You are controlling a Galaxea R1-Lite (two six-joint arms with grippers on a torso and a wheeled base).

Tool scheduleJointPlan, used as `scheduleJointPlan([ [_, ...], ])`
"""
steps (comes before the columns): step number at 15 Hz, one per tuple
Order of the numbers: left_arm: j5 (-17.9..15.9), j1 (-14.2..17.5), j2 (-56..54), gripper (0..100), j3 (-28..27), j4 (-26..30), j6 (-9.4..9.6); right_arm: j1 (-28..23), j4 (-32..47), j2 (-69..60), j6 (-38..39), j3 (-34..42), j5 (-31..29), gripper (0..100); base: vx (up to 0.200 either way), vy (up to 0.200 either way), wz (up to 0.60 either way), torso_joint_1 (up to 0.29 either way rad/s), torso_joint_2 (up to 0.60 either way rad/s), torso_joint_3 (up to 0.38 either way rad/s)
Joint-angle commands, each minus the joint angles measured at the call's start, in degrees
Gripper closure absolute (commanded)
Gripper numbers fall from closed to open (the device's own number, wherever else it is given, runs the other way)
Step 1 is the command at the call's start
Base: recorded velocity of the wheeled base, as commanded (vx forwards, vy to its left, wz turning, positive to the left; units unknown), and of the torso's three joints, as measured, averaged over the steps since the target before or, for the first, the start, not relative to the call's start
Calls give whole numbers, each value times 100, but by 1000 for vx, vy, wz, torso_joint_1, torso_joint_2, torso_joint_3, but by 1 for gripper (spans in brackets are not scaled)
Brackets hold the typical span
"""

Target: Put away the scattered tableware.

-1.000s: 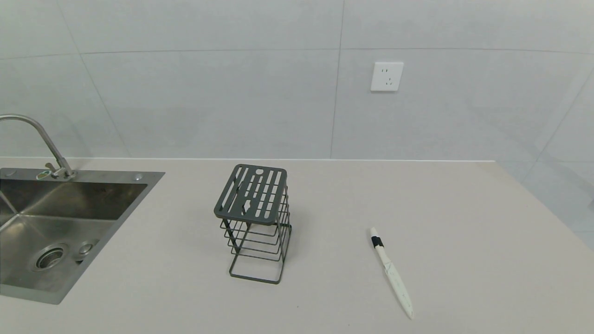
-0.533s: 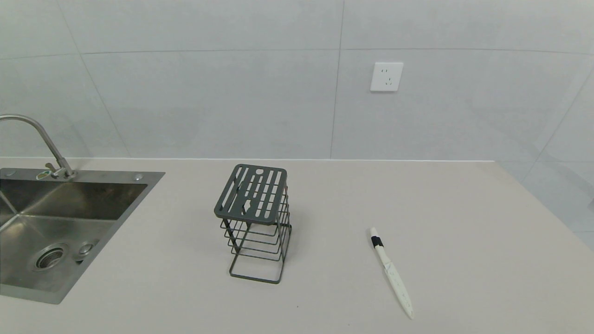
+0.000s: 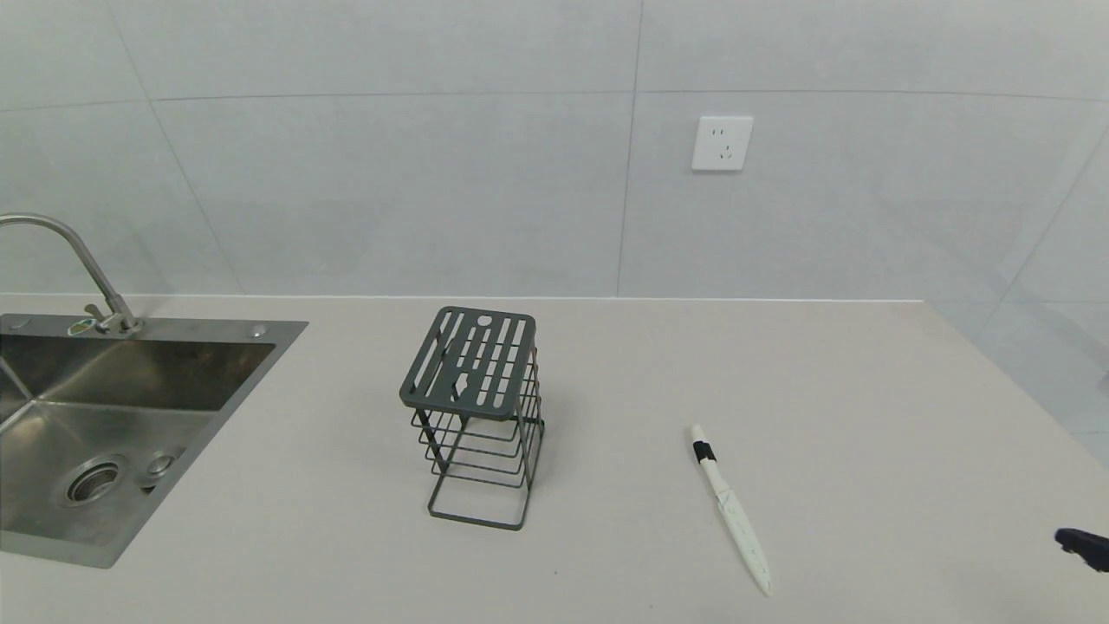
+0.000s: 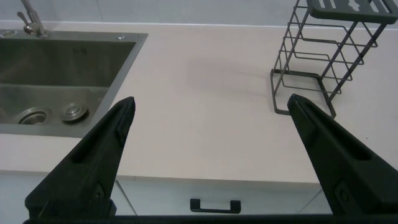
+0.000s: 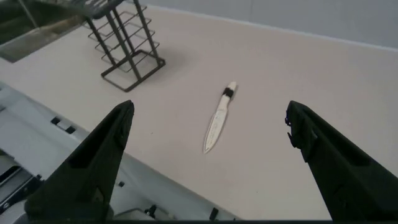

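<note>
A white knife (image 3: 729, 507) with a black band on its handle lies flat on the counter, right of centre, and in the right wrist view the knife (image 5: 220, 118) lies between my spread fingers. A dark wire knife rack (image 3: 477, 412) with a slotted top stands upright mid-counter, its rack base (image 4: 311, 81) seen from the left wrist and the rack (image 5: 121, 43) from the right wrist. My left gripper (image 4: 208, 152) is open, off the counter's front edge. My right gripper (image 5: 208, 155) is open with nothing in it, above the front edge; its dark tip (image 3: 1083, 546) enters at the far right.
A steel sink (image 3: 104, 416) with a curved faucet (image 3: 78, 260) is set into the counter at the left. A tiled wall with a socket (image 3: 722, 143) runs behind. The counter's right edge (image 3: 1022, 399) drops off. A drawer handle (image 4: 214, 205) sits below the front edge.
A dark tip of my right gripper has come into the head view at the far right edge. The knife and the rack have not moved.
</note>
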Motion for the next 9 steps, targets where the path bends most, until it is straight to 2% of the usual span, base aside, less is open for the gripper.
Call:
scheduleJointPlan([
  [1,1,1,7,0,0,-1,-2,124,-13,1348,-467,-194,-15,0,0,0,0,0,0,0],
  [4,10,1,7,0,0,-1,-2,326,-109,2552,-854,-492,-24,0,0,0,0,0,0,0],
  [9,10,1,7,0,0,-1,-2,528,-1314,3861,-863,-492,-24,0,0,0,0,0,0,0],
])
